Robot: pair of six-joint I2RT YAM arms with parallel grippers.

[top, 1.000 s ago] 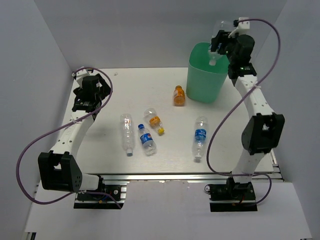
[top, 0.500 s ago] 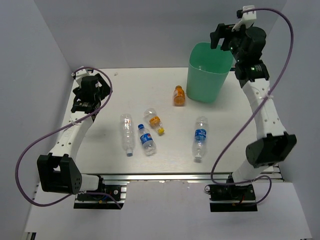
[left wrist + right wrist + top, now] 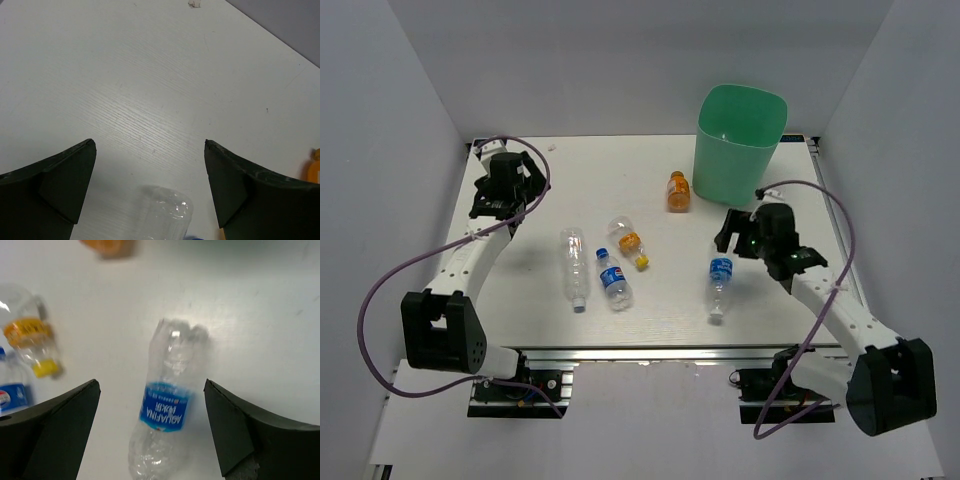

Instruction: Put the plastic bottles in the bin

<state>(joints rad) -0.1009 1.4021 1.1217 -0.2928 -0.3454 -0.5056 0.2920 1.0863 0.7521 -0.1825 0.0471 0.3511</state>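
Several plastic bottles lie on the white table. They are a short orange one (image 3: 678, 190), a clear one with orange label and yellow cap (image 3: 628, 241), a plain clear one (image 3: 572, 268), a small blue-labelled one (image 3: 614, 280) and an Aquafina bottle (image 3: 720, 276). The mint-green bin (image 3: 740, 140) stands at the back right. My right gripper (image 3: 728, 236) hangs open just above the Aquafina bottle (image 3: 167, 410), which lies between and below its jaws. My left gripper (image 3: 510, 195) is open and empty at the far left, with the base of the plain bottle (image 3: 162, 212) below it.
White walls close in the table on the left, back and right. The right wrist view also catches the orange-label bottle (image 3: 30, 337) and the short orange bottle (image 3: 107, 245). A small scrap (image 3: 194, 4) lies near the back edge.
My right gripper opened over the bin and the clear bottle it held is gone from it. The arm then swung down to the Aquafina bottle. The left arm barely shifted.
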